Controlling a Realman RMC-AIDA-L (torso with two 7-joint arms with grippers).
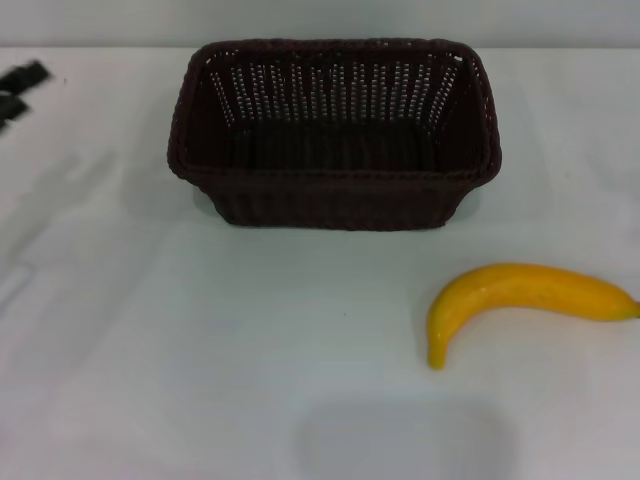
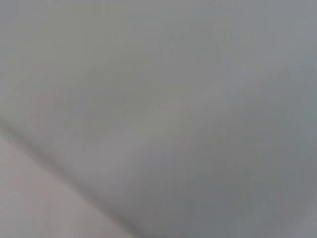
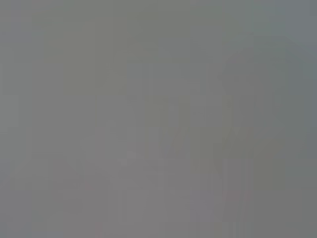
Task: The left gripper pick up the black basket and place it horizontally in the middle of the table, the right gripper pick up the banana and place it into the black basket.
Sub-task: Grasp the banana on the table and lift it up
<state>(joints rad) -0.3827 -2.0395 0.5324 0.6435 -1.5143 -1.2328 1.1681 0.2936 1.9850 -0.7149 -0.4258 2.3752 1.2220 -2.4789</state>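
The black basket (image 1: 335,130) stands upright and empty at the back middle of the white table (image 1: 200,340), its long side across the head view. The yellow banana (image 1: 520,298) lies on the table in front of the basket and to the right, reaching the right edge of the head view. Black parts of my left gripper (image 1: 20,88) show at the far left edge, well apart from the basket. My right gripper is out of view. The right wrist view shows only plain grey; the left also shows a dark diagonal edge.
A faint shadow (image 1: 400,440) lies on the table near the front edge. No other objects show.
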